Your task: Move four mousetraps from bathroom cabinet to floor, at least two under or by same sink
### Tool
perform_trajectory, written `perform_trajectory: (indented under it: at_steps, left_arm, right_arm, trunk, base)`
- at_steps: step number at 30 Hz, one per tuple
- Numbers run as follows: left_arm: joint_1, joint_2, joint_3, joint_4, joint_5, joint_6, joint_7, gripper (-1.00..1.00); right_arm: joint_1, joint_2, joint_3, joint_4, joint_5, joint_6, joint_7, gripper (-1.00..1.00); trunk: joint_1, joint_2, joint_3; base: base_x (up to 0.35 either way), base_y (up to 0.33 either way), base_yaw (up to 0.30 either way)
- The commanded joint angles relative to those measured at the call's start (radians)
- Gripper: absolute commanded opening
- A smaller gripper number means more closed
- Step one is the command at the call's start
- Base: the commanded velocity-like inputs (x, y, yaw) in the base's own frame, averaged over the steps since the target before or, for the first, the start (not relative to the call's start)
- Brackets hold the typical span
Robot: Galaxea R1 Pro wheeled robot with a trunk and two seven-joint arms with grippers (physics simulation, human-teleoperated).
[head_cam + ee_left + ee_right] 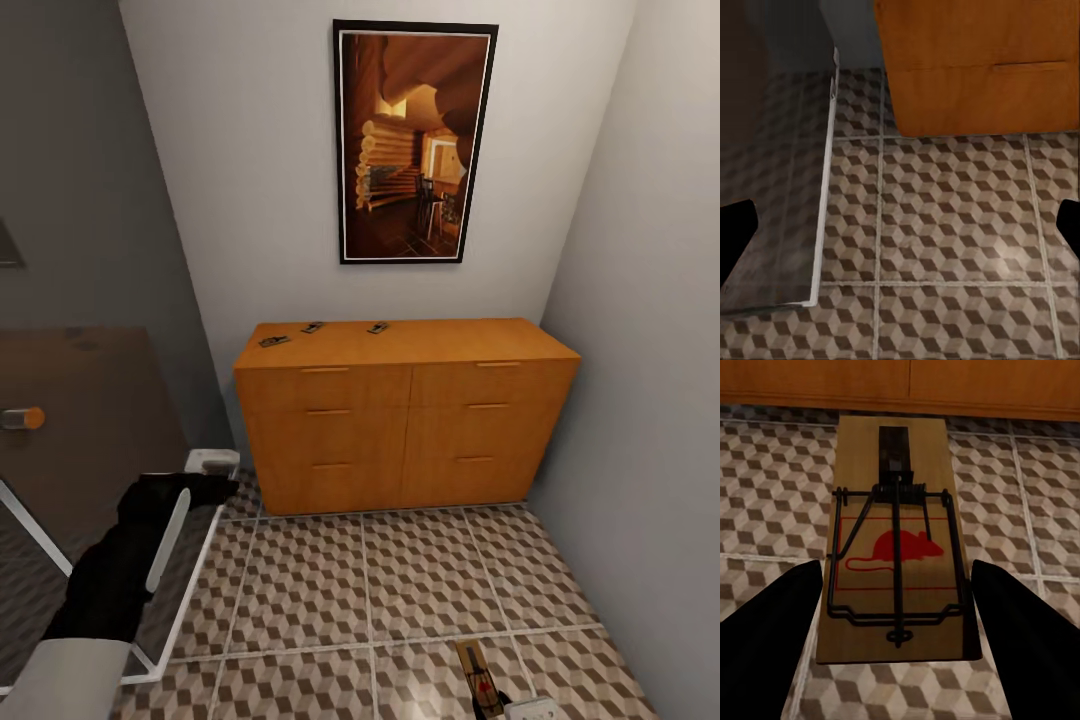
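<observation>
Narrow bathroom corner: pale walls, a framed picture of a log-cabin interior [415,140] hung above a low orange-brown wooden cabinet [405,420] with two columns of drawers and slim bar handles. The floor [420,580] is large square tiles printed in a brown, beige and white cube pattern with pale grout lines. At the head view's left a glass shower panel with a white frame [190,570] stands beside the cabinet.

Three small flat wooden mousetraps lie on the cabinet top toward its left rear: one near the left edge [273,341], one further back [313,327], one toward the middle [377,327], all apart from one another.

The fourth mousetrap [898,551], a brown rectangular board with dark wire spring and bar and a red mouse print, sits between the right gripper's [898,622] two black fingers [772,630], jaws spread about the board's width; whether the pads press its edges I cannot tell. In the head view this trap [480,678] shows at the bottom edge, over the tiles.

Left gripper [900,225]: fingertips [735,225] wide apart at the frame edges, nothing between them, cube tiles below, cabinet front ahead. The left arm [130,560] is black, low by the shower panel.
</observation>
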Motion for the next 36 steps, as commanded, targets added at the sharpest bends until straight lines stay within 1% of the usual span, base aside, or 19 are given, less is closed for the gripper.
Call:
perform_trajectory:
  at_steps: [1,2,3,4,5,7,9,13,17,21,25,33,36]
  left_arm:
    - [-0.05,0.0,0.0,0.025,0.002,0.004,0.004,1.0]
    - [-0.096,0.0,0.0,0.047,0.002,0.004,0.004,1.0]
    - [-0.117,0.0,0.0,0.056,0.002,0.005,0.005,1.0]
    - [-0.172,0.0,0.0,0.074,0.002,0.005,0.005,1.0]
    - [-0.201,0.0,0.0,0.078,0.002,0.005,0.006,1.0]
    - [-0.235,0.0,0.0,0.068,0.001,0.006,0.006,1.0]
    - [-0.251,0.001,-0.001,0.057,0.002,0.01,0.005,1.0]
    - [-0.256,0.032,-0.004,0.053,0.005,0.017,0.002,1.0]
    - [-0.258,0.044,-0.015,0.039,0.008,0.019,0.0,1.0]
    - [-0.259,0.047,-0.018,0.024,0.008,0.019,-0.006,1.0]
    - [-0.259,0.047,-0.013,0.012,0.008,0.019,-0.007,1.0]
    - [-0.259,0.048,-0.015,-0.019,0.008,0.019,-0.008,1.0]
    - [-0.259,0.048,-0.017,-0.053,0.008,0.019,-0.008,1.0]
  right_arm:
    - [-0.001,-0.001,0.0,0.001,0.004,-0.003,0.0,-1.0]
    - [0.0,-0.001,0.0,0.001,0.004,-0.002,0.0,-1.0]
    - [-0.001,0.0,0.0,0.001,0.004,-0.002,0.0,-1.0]
    - [-0.001,0.0,0.0,0.001,0.004,-0.001,0.0,-1.0]
    - [-0.001,0.001,0.001,0.001,0.004,-0.002,0.0,-1.0]
    - [-0.001,0.003,0.002,0.001,0.004,-0.001,0.0,-1.0]
    - [-0.001,0.002,0.002,0.001,0.004,-0.001,0.0,-1.0]
    - [-0.001,0.0,0.002,0.001,0.004,-0.001,0.0,-1.0]
    - [0.0,-0.001,0.002,0.001,0.005,-0.001,0.0,-1.0]
    - [-0.001,-0.001,0.002,0.001,0.005,-0.001,0.001,-1.0]
    - [-0.001,-0.001,0.002,0.001,0.005,-0.001,0.002,-1.0]
    - [-0.001,0.0,0.002,0.001,0.005,-0.001,0.002,-1.0]
    - [-0.001,0.0,0.002,0.001,0.005,-0.001,0.002,-1.0]
  trunk:
    - [0.0,-0.001,-0.001]
    - [0.0,-0.001,-0.001]
    - [0.0,-0.001,-0.001]
    - [0.0,-0.001,-0.001]
    - [0.0,-0.001,-0.001]
    - [0.0,-0.001,-0.001]
    - [0.0,-0.001,-0.001]
    - [0.0,-0.001,-0.001]
    - [0.0,-0.001,-0.001]
    - [0.0,-0.001,-0.001]
    - [0.0,-0.001,-0.001]
    - [0.0,-0.001,-0.001]
    - [0.0,-0.001,-0.001]
  base:
    - [0.0,0.0,0.0]
    - [0.0,0.0,0.0]
    - [0.0,0.0,0.0]
    - [0.0,0.0,0.0]
    - [0.0,0.0,0.0]
    - [0.0,0.0,0.0]
    - [0.0,0.0,0.0]
    - [0.0,0.0,0.0]
    - [0.0,0.0,0.0]
    - [0.0,0.0,0.0]
    - [0.043,0.0,0.0]
    - [0.272,0.0,0.0]
    - [0.117,0.0,0.0]
